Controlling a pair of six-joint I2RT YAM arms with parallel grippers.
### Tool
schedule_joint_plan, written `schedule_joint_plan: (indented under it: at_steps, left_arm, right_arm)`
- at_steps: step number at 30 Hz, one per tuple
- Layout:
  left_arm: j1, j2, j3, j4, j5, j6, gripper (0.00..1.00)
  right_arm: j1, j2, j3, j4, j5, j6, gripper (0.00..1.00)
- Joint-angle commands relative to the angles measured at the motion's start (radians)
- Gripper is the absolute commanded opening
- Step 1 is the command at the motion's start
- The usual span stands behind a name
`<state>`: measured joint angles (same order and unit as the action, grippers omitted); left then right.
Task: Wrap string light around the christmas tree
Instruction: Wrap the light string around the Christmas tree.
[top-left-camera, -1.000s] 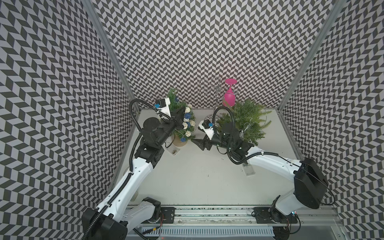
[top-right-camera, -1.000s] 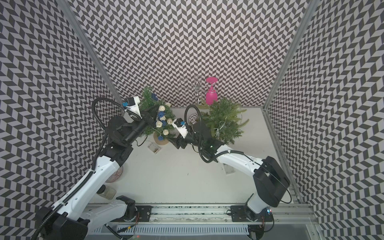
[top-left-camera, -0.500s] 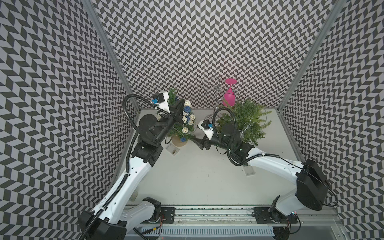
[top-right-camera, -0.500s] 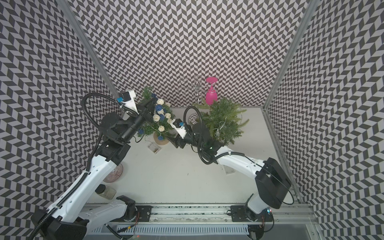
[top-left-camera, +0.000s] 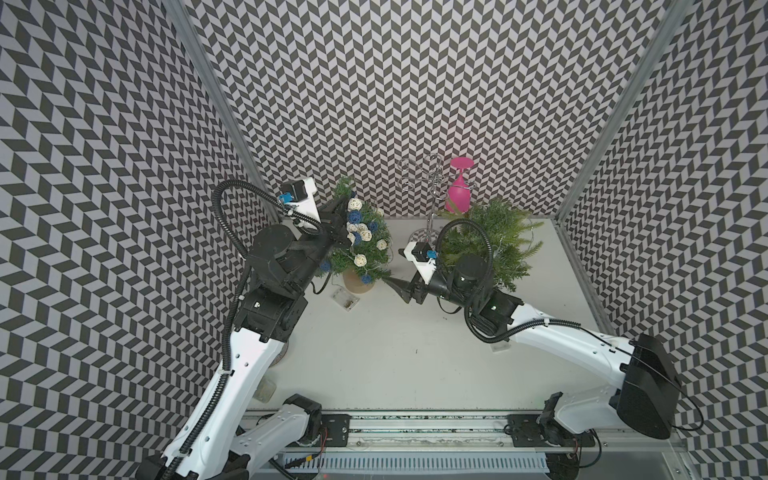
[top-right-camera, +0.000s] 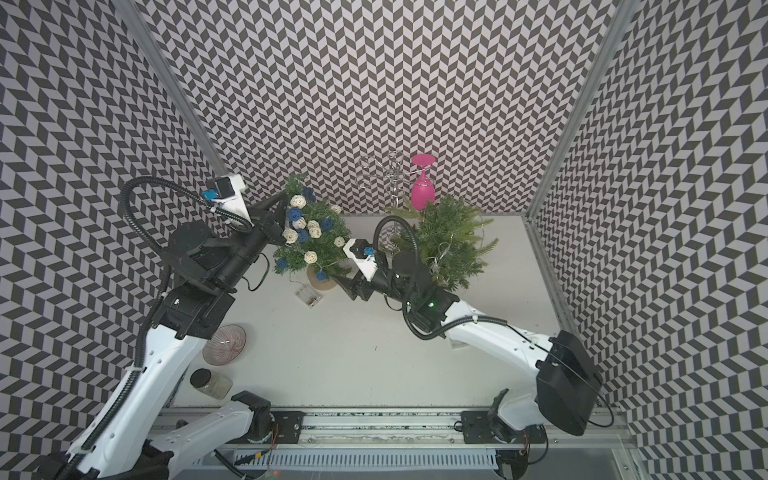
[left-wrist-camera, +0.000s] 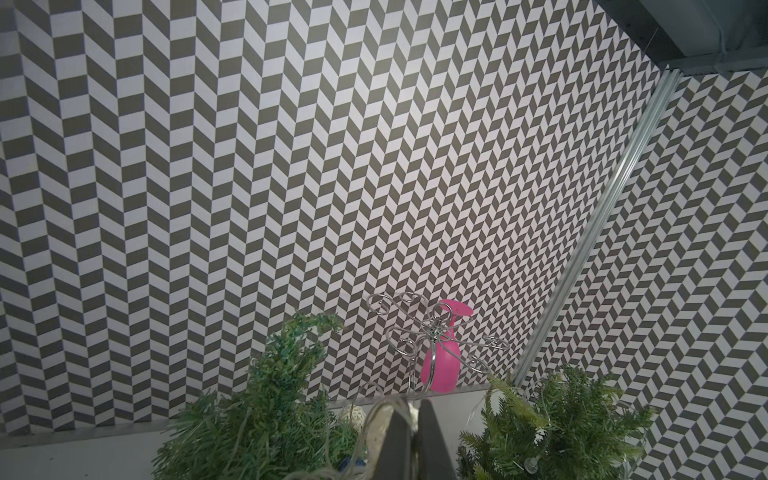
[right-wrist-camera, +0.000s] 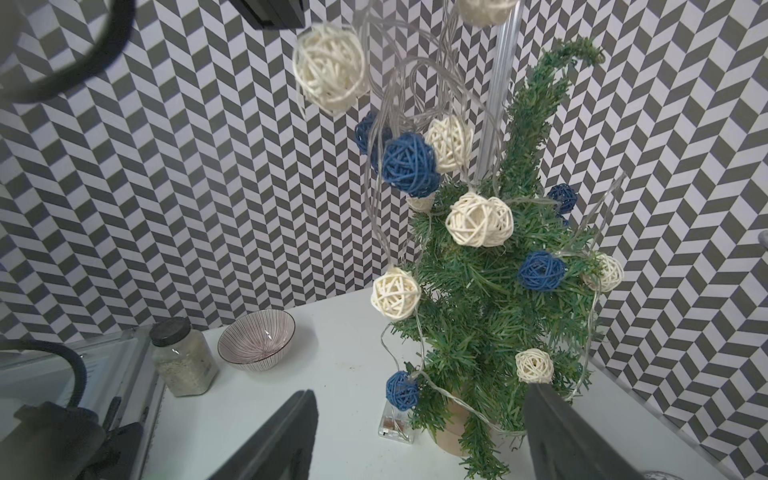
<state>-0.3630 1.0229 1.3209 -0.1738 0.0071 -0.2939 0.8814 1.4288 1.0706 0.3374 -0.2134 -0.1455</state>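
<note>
The left gripper (left-wrist-camera: 411, 419) is clamped on the lights (right-wrist-camera: 478, 220) above the top of the far-left tree (right-wrist-camera: 478, 299), with loops hanging down its side. The right gripper (right-wrist-camera: 419, 390) gapes empty just right of the pot (right-wrist-camera: 453, 440) holding that tree. It looks mid-wrap; the next move is probably carrying slack round the far side. The near-left bowl (top-right-camera: 224, 345) looks empty; the jar (top-right-camera: 210, 381) holds pale grains.

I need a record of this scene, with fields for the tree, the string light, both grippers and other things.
target: small green Christmas tree, upright in a tan pot
wrap: string light of white and blue woven balls, partly draped on the tree
left gripper: shut on the string light, high beside the tree
right gripper: open, near the pot
others: striped bowl; glass jar; pink goblet on wire rack; second green tree
</note>
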Motion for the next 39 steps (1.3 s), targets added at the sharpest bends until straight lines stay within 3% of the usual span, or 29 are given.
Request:
schedule_joint_plan:
  at_steps: [1, 7, 16, 23, 30, 39]
  left_arm:
    - [0.012, 0.04, 0.103, -0.175, -0.082, 0.049, 0.0]
    - [0.024, 0.065, 0.174, -0.263, -0.187, 0.096, 0.0]
    - [0.024, 0.093, 0.261, -0.332, -0.306, 0.181, 0.0]
    - [0.026, 0.136, 0.277, -0.242, -0.448, 0.322, 0.0]
    - [0.027, 0.135, 0.201, -0.051, -0.433, 0.408, 0.0]
    - [0.024, 0.171, 0.256, 0.0, -0.441, 0.485, 0.0]
  right_arm:
    - [0.024, -0.007, 0.034, 0.025, 0.021, 0.013, 0.77]
    - [0.027, 0.06, 0.124, -0.004, 0.018, 0.025, 0.66]
    - [0.027, 0.201, 0.279, -0.02, 0.007, 0.023, 0.63]
    - [0.027, 0.291, 0.34, -0.04, -0.003, 0.029, 0.59]
    - [0.026, 0.347, 0.36, -0.046, -0.006, 0.023, 0.57]
    - [0.018, 0.34, 0.322, -0.01, -0.012, 0.031, 0.56]
